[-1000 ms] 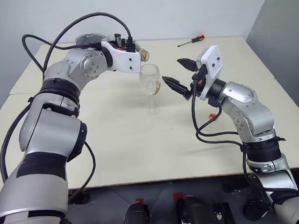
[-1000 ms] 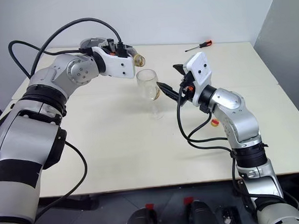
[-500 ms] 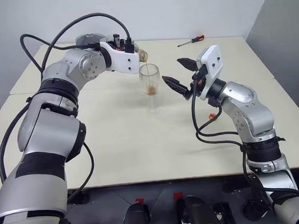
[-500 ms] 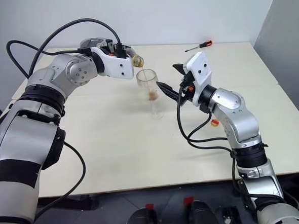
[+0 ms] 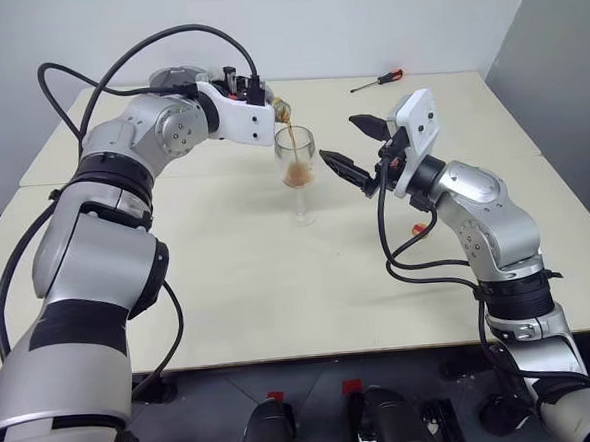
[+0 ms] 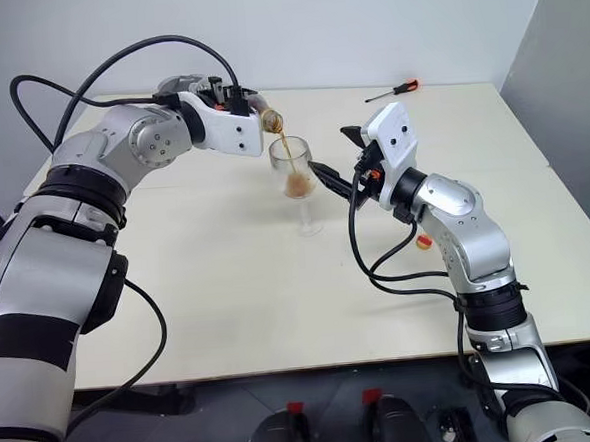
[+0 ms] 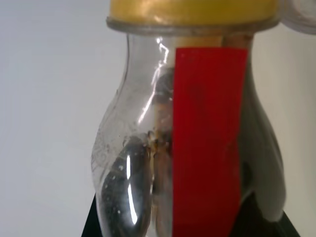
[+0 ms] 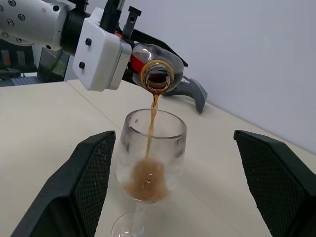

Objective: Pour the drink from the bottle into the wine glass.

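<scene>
Pale tabletop against a white wall — on it we are watching the wine glass standing upright. Our left end effector is pinching the bottle, tipping it so its open mouth is hanging just above the glass rim. From that mouth the drink is running down in a thin brown stream and pooling in the bowl. Our right end effector is hovering just beside the glass with fingers spread, touching nothing — beyond it a screwdriver is lying on the far edge.
</scene>
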Controlling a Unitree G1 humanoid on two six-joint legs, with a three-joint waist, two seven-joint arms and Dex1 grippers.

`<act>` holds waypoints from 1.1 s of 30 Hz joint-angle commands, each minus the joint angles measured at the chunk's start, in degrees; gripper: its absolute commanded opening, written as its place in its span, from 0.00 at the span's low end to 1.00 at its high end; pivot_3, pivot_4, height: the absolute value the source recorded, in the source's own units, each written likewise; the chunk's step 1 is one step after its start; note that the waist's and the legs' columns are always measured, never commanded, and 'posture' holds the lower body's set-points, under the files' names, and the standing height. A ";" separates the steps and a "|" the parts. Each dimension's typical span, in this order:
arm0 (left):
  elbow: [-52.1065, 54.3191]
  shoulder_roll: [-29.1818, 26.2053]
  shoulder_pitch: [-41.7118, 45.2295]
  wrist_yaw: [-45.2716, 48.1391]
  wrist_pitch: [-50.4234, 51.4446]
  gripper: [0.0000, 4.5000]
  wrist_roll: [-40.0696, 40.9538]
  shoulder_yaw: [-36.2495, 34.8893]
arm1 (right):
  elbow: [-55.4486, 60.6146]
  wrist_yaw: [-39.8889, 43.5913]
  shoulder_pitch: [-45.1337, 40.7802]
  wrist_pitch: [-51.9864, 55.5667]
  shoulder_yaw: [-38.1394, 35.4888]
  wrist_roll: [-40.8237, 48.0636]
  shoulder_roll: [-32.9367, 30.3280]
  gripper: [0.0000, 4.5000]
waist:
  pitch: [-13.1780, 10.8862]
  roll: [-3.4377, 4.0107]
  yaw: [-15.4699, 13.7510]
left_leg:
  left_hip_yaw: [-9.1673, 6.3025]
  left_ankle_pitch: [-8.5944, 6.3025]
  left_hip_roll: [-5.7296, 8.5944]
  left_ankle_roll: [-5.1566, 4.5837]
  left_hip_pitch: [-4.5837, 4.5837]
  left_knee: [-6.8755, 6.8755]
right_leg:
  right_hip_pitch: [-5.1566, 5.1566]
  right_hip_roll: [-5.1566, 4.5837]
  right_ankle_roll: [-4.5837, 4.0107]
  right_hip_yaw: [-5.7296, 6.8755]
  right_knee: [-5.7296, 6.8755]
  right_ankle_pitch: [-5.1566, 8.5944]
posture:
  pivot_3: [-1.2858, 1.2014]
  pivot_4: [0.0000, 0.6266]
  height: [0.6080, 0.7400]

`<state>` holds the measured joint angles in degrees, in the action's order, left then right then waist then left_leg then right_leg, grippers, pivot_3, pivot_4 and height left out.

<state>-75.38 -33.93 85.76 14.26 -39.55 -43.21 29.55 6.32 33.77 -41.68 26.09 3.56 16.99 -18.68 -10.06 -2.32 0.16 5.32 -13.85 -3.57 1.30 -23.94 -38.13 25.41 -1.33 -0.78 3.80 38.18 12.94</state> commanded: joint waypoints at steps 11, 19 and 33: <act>-0.02 -1.18 3.24 -1.66 -0.23 0.29 -0.22 0.04 | 0.17 0.47 -1.41 -2.11 -0.51 0.01 0.12 0.91 | 0.00 0.00 0.00 | 0.01 0.00 0.00 0.00 0.01 -0.01 | 0.00 0.00 0.00 0.00 0.02 0.00 | 0.52 0.24 1.00; -0.09 -1.19 3.59 -1.76 -0.19 0.29 -0.45 0.28 | 0.11 0.45 -1.51 -2.27 -0.52 0.04 0.08 0.91 | 0.00 0.00 0.00 | 0.01 0.00 0.00 0.00 0.01 -0.02 | 0.00 0.00 0.00 -0.01 0.03 0.00 | 0.52 0.24 1.00; -0.27 -1.20 4.41 -2.20 -0.12 0.29 -0.96 1.00 | -0.23 0.46 -1.71 -2.55 -0.55 -0.01 0.12 0.91 | 0.00 0.00 0.00 | 0.01 0.00 0.00 0.00 0.01 -0.03 | 0.00 0.00 0.00 -0.01 0.04 0.00 | 0.52 0.24 1.00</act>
<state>-76.36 -34.08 87.19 13.19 -39.41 -44.12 30.79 5.09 33.85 -41.75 25.30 3.56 16.95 -18.68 -10.06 -2.32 0.17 5.33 -13.85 -3.57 1.30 -23.92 -38.15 25.41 -1.33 -0.78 3.79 38.21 12.94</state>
